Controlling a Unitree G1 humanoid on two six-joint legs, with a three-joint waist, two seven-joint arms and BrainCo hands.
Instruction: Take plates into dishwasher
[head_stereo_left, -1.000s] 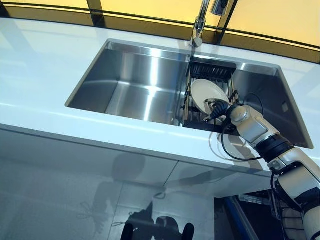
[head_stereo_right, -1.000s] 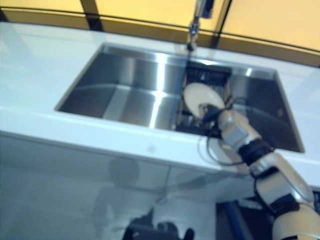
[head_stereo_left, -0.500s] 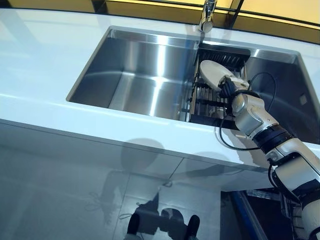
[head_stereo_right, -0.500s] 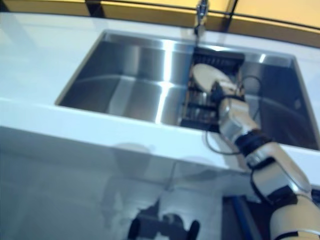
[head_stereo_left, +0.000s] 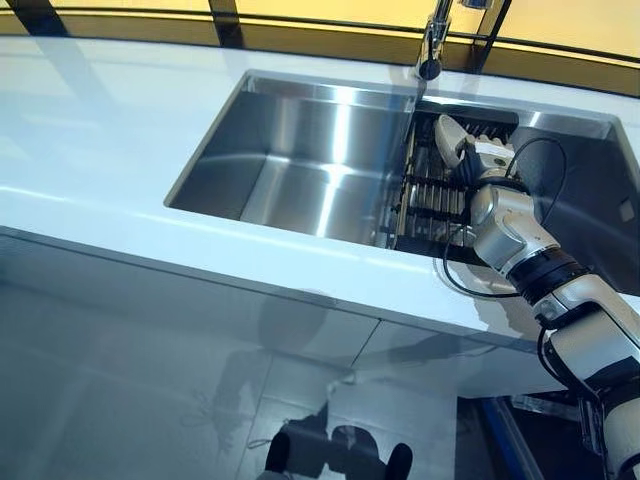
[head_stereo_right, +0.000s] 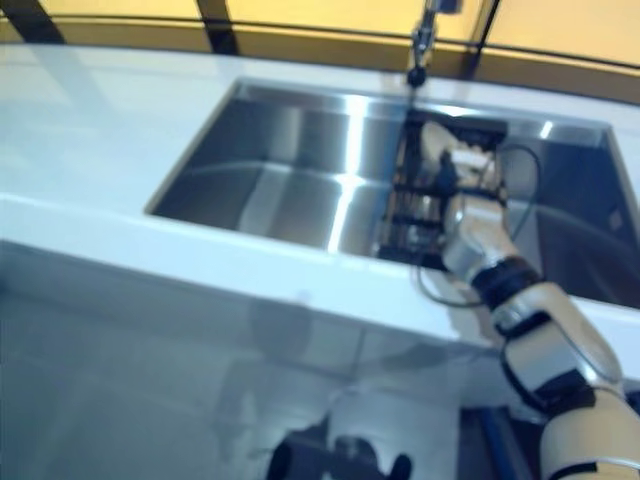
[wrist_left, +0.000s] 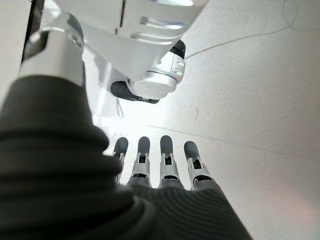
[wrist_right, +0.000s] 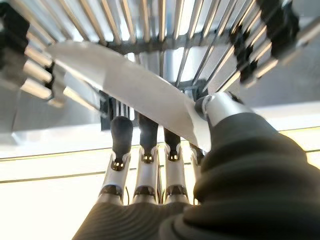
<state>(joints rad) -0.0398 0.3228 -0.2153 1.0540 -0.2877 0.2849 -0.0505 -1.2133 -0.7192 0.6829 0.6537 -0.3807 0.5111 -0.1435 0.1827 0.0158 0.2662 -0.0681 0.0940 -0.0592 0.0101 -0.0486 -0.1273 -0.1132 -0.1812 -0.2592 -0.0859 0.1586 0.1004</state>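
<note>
White round ceramic plate (wrist_right: 125, 87) pinched edge-on in right hand (head_stereo_left: 478, 165): thumb on one face, fingers (wrist_right: 145, 150) on other. Plate over black wire dish rack (head_stereo_left: 432, 190) inside stainless steel sink (head_stereo_left: 300, 160), just below chrome faucet (head_stereo_left: 432, 45). Since half second ago we see plate risen off rack, tipped edge-on. We judge lift just begun, carry to dishwasher next. Left hand (wrist_left: 160, 165) idle, fingers straight, holding nothing.

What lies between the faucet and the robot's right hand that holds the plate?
Only the back rim of the sink and the top of the dark rack; faucet, right hand and plate show in the left eye view.
</note>
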